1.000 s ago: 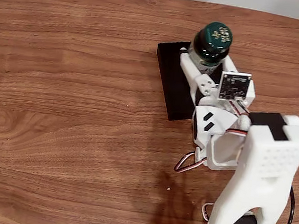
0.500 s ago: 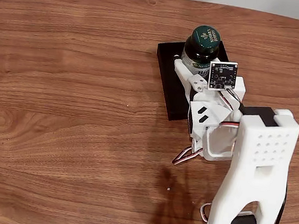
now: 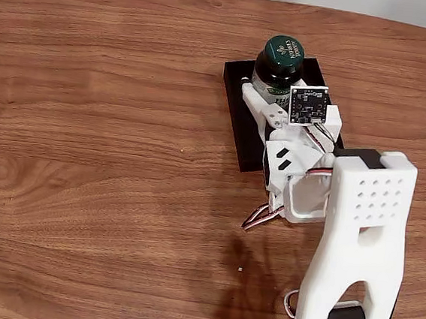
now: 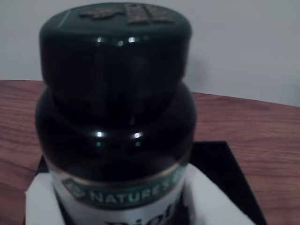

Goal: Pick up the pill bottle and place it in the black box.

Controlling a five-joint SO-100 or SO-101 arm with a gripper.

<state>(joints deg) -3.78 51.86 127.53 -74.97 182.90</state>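
Close to the wrist camera, one pill bottle (image 4: 115, 122) stands upright, dark and glossy, with a dark green screw cap (image 4: 115, 33) bearing raised gold lettering too blurred to read. Its white label carries a green band (image 4: 126, 192) with white capitals reading "NATURE'S"; the tops of larger black letters below it are cut off at the bottom edge. Two white fingers (image 4: 40, 204) of the end effector sit against the bottle's left and right sides, closed on it just below the shoulder.

In the fixed view, from the near edge outward, one white arm (image 3: 356, 241) rises from the bottom right, with red and white wires looping at its left. Beyond it a small square circuit board (image 3: 309, 106) faces the camera and hides part of the bottle's body. The end effector (image 3: 268, 97) grips the pill bottle (image 3: 279, 64), whose cap shows a gold leaf emblem and two short lines of lettering reading "NATURE'S BOUNTY". The bottle is over the far part of one black box (image 3: 243, 121), a shallow matte tray; whether its base touches the tray floor cannot be told. The arm covers much of the box's right side. Everything sits on a wood-grain surface (image 3: 101, 141).
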